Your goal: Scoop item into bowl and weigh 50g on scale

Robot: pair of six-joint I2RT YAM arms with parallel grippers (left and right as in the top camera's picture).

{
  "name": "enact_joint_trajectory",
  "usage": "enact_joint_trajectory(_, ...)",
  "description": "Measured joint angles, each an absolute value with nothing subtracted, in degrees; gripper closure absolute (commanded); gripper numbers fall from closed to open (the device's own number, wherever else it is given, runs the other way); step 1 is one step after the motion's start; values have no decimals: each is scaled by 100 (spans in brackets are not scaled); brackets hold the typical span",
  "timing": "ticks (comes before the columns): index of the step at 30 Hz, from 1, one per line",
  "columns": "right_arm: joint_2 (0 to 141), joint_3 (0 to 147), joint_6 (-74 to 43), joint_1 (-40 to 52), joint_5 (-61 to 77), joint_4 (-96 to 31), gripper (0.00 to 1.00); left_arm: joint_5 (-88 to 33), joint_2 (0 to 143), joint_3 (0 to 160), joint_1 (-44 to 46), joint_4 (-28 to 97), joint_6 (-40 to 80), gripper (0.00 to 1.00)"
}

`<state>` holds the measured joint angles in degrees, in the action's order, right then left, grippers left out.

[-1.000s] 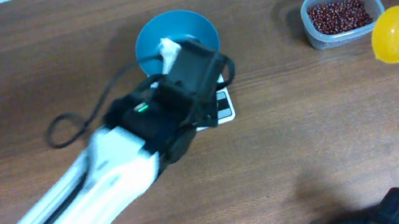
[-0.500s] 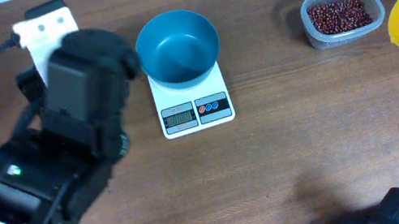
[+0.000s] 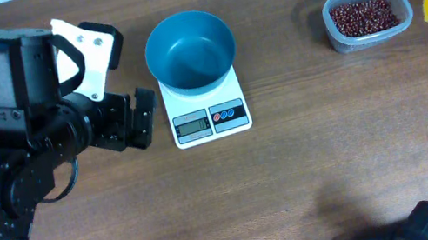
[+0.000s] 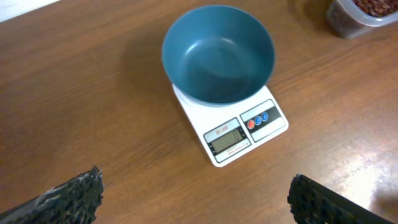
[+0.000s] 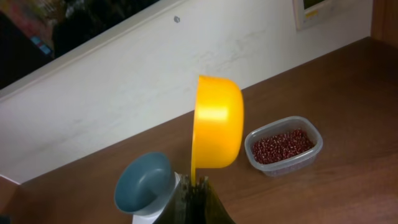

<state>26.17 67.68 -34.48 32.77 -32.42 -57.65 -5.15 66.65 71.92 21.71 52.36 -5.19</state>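
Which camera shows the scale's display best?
Left wrist: the scale sits close and unobstructed, display facing the camera. Overhead shows it whole but smaller. Right wrist shows only a white edge under the bowl, display hidden.

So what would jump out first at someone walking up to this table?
Probably the bright yellow plastic scoop, gripped by the right tool at the table's far right edge. Then the empty round teal-blue plastic bowl sitting on the small white kitchen scale mid-table, with a clear plastic tub of dark red-brown beans to its right.
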Motion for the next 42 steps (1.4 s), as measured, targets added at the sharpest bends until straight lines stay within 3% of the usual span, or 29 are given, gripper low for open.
enact_joint_trajectory(11, 3697, 6471, -3448, 3277, -3319, -4958, 96, -585, 6676, 7196, 2178, 6248, -1168, 1)
enact_joint_trajectory(24, 5061, 6458, -3448, 3275, -2969, -3896, 96, -1181, 6687, 7196, 2178, 6285, -1699, 1)
enact_joint_trajectory(42, 5207, 6458, -3444, 3275, -2742, -3765, 96, -1288, 6685, 7196, 2215, 6514, -2045, 1)
